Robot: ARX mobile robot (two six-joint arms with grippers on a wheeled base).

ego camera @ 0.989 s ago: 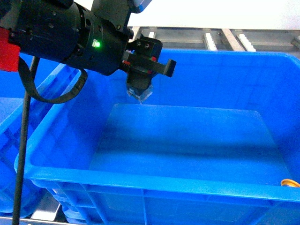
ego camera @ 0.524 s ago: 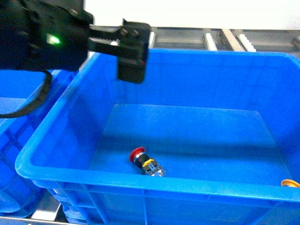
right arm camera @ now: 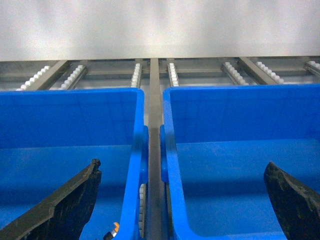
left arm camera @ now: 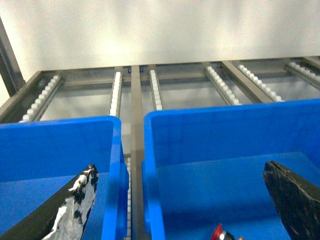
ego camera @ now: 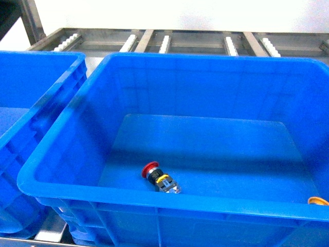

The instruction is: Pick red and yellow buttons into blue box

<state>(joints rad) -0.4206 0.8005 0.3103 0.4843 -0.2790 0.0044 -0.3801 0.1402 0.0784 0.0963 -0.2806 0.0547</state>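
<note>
Both arms hover above the blue box point(ego camera: 67, 175) with jaws spread wide, the red button point(ego camera: 150, 170) lying inside.

Left pincer point(left arm camera: 180, 210) withdrew from view.

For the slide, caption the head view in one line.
Red button lies on its side on the floor of the blue box, a second blue crate alongside; a bit of arm in the top left corner.

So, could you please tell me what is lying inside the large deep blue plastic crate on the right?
On the floor of the large deep blue plastic crate lies a red-capped push button on its side. The near rim hides most of an orange-yellow object at the right corner.
</note>
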